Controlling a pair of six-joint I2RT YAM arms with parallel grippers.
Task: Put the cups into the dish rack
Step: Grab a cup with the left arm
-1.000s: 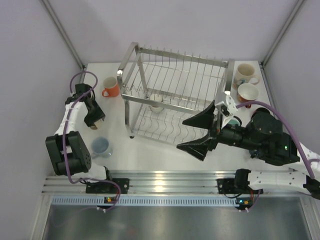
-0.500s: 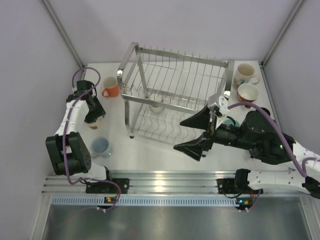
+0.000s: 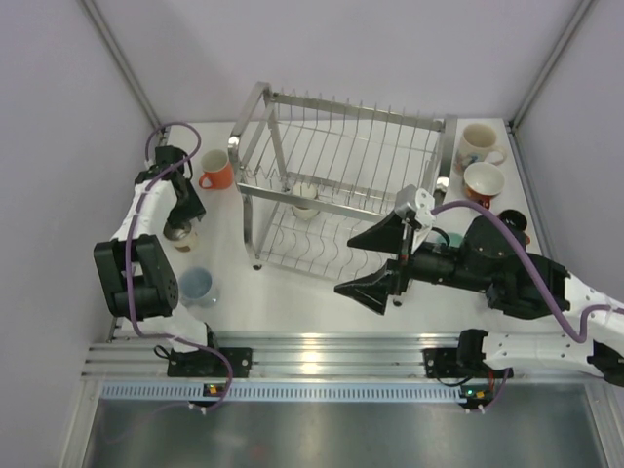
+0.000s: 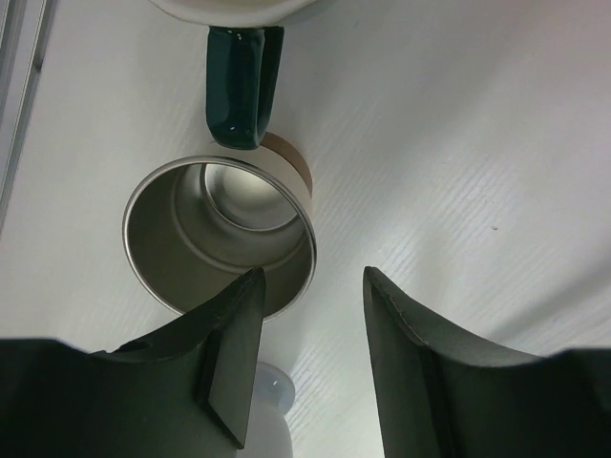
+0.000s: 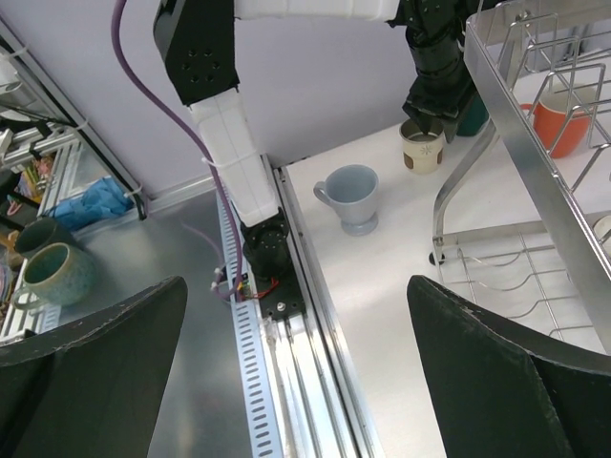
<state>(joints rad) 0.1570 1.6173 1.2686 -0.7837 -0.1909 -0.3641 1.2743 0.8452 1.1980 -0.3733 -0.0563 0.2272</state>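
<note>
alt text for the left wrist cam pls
Open left gripper hovers over an upright beige cup on the white table, one finger overlapping its rim. The dark green handle of a second cup sits just beyond it.

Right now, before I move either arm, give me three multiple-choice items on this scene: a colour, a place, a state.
1. What colour is the handled ceramic mug beside the far-left post of the silver wire dish rack? A navy. B orange. C mint.
2. Where is the pale blue footed cup? A on the white table, off the rack's near-left corner. B on the rack's upper tier. C inside another cup.
3. How do the right gripper's jaws stand? A shut on a cup. B shut, empty. C wide open, empty.
Answers: B, its body shows orange; A, it stands on bare table; C, a wide gap holds nothing.
</note>
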